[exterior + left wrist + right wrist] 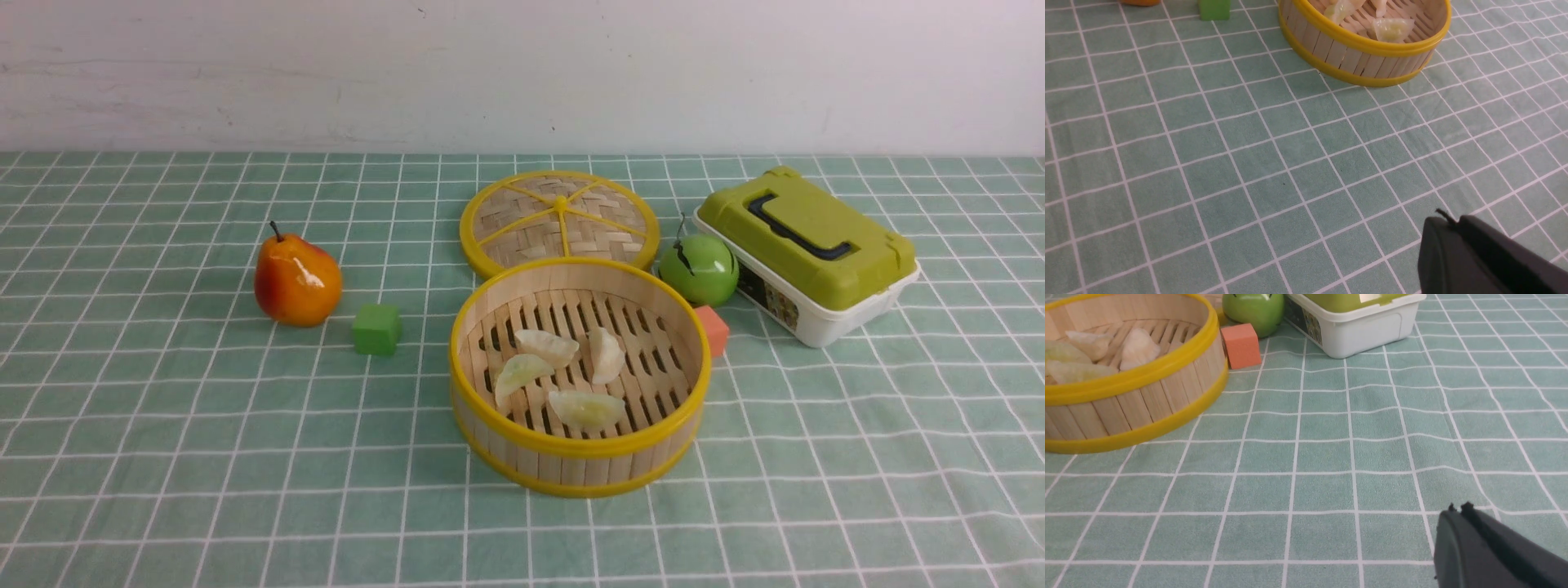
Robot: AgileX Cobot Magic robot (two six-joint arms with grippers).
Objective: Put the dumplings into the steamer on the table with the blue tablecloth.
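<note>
The steamer (682,343) stands mid-table on the teal grid cloth (163,457). Several pale dumplings lie inside it on the slat base, among them one at the back (547,346), one upright (606,355) and one at the front (586,408). The steamer also shows in the left wrist view (1355,57) and the right wrist view (1147,396), with dumplings (1392,28) (1139,347) inside. My left gripper (1453,222) is shut and empty, above bare cloth, well short of the steamer. My right gripper (1457,510) is shut and empty over bare cloth. Neither gripper shows in the front view.
The flat woven lid (559,220) lies behind the steamer. A green apple (698,268), an orange cube (714,328) and a green-lidded white box (808,253) sit to its right. A pear (296,280) and a green cube (376,329) sit to its left.
</note>
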